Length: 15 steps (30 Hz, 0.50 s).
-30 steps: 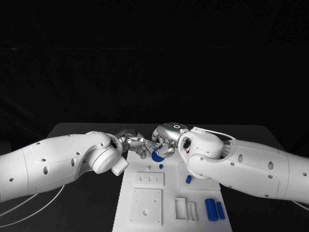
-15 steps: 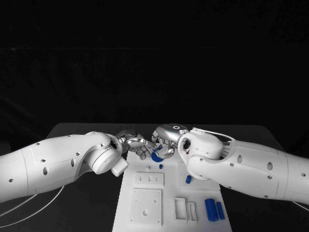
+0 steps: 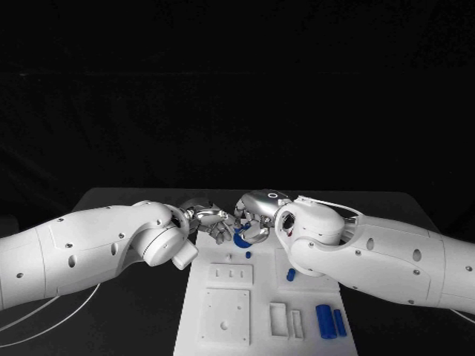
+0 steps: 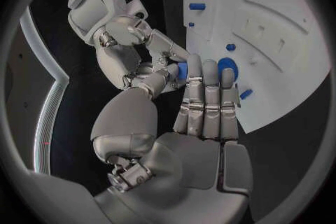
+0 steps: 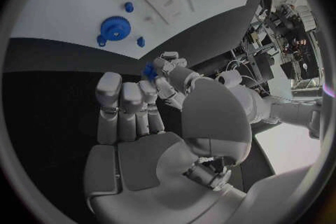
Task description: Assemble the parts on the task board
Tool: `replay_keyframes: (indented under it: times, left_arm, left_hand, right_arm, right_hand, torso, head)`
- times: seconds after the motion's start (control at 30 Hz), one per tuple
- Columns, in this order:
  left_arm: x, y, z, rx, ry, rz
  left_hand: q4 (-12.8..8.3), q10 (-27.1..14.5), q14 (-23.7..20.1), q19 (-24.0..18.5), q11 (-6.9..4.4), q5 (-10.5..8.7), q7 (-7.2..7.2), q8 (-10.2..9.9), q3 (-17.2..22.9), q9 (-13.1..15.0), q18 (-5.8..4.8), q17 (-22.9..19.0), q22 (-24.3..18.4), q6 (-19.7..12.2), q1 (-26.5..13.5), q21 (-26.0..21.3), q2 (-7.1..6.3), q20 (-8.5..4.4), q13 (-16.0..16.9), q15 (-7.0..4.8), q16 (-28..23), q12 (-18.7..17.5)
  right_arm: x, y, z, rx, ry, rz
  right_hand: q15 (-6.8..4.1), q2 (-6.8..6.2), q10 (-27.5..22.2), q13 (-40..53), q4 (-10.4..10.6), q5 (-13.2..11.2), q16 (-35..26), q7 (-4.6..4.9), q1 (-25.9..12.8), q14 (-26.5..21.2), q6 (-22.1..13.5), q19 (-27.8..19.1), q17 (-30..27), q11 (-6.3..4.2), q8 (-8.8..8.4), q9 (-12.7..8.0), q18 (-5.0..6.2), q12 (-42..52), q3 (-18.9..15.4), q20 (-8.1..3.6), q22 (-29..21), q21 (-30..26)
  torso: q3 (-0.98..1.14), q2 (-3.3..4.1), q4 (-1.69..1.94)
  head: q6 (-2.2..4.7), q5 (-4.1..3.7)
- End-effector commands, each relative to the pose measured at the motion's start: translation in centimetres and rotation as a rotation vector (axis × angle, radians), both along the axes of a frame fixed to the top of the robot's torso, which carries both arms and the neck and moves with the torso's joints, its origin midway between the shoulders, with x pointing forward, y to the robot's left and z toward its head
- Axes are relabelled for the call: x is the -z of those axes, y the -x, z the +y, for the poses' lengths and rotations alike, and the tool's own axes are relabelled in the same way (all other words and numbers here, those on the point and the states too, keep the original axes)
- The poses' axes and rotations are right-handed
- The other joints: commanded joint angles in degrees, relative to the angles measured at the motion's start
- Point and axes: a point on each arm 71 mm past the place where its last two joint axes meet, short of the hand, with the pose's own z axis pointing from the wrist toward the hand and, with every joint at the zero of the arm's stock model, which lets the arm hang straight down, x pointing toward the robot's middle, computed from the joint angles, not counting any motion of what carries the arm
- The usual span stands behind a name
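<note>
Black table (image 3: 120, 202); white task board (image 3: 261, 320) lying at its middle.

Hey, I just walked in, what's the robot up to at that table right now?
It is assembling blue parts on the white task board. Both hands meet over the board's far end: the left hand and right hand appear to share a small blue part between their fingertips. A blue gear sits on the board just below them, and more blue pieces lie at the near end.

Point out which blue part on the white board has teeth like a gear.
The round blue gear at the board's far end, near both robot hands; the other blue parts are plain pegs or cylinders.
</note>
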Motion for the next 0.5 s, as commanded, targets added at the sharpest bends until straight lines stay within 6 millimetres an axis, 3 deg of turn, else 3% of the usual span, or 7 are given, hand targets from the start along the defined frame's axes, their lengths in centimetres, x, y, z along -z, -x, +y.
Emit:
replay_keyframes:
  times: [0.03, 0.27, 0.5]
  left_arm:
    - [-0.31, -0.31, 0.36, -0.037, -0.023, -0.032]
    - [-0.3, -0.32, 0.39, -0.037, -0.034, -0.036]
    - [-0.31, -0.35, 0.42, -0.04, -0.035, -0.041]
  left_hand:
    - [-0.71, 0.32, 0.49, -0.02, -0.32, 1.72, -2.44, 0.39, 0.01, 5.93, -0.43, 0.18, 0.74, 2.83, -0.66, 0.4, 0.27, -2.39, 0.73, -0.37, 0.78, 0.71]
    - [-1.35, 0.28, 0.75, -0.36, -0.7, 3.76, -2.76, 0.48, 0.3, 7.68, -0.43, 0.33, 0.85, 3.3, -1.38, 0.97, 0.21, -2.55, 2.25, -0.77, 1.88, 1.99]
    - [-1.49, 0.31, 0.98, -0.45, -0.94, 5.15, -2.96, 0.46, 0.45, 8.86, -0.43, 0.43, 0.92, 3.69, -1.46, 1.51, -0.08, -2.69, 3.23, -0.97, 2.51, 2.74]
  right_arm:
    - [0.17, 0.13, 0.05, -0.013, -0.003, 0.009]
    - [0.2, 0.05, -0.11, -0.008, -0.008, 0.011]
    - [0.44, -0.07, -0.21, -0.004, -0.007, 0.016]
  right_hand:
    - [-0.32, -0.24, -0.34, -0.1, 0.65, 0.41, -0.39, 1.34, -0.99, 0.2, 3.86, 0.2, -0.09, 0.01, -0.14, -0.14, 4.15, -0.37, -0.17, 0.23, 0.41, -0.07]
    - [-0.36, -1.96, -0.29, -0.19, 3.09, -0.47, -0.52, 1.32, -2.67, 0.29, 3.88, 0.44, -0.19, -0.01, -0.42, -0.3, 4.15, -0.54, -0.67, 0.14, 0.27, -0.24]
    - [-0.38, -2.29, -0.27, -0.23, 4.23, -0.73, -0.58, 1.32, -3.08, 0.32, 3.94, 0.5, -0.23, -0.03, -0.55, -0.38, 4.15, -0.63, -0.75, 0.02, 0.22, -0.35]
  torso:
    - [-0.01, -0.01, -0.03]
    - [-0.03, -0.01, 0.01]
    - [-0.02, -0.01, 0.02]
  head:
    - [0.01, 0.07]
    - [0.06, 0.18]
    - [0.01, 0.31]
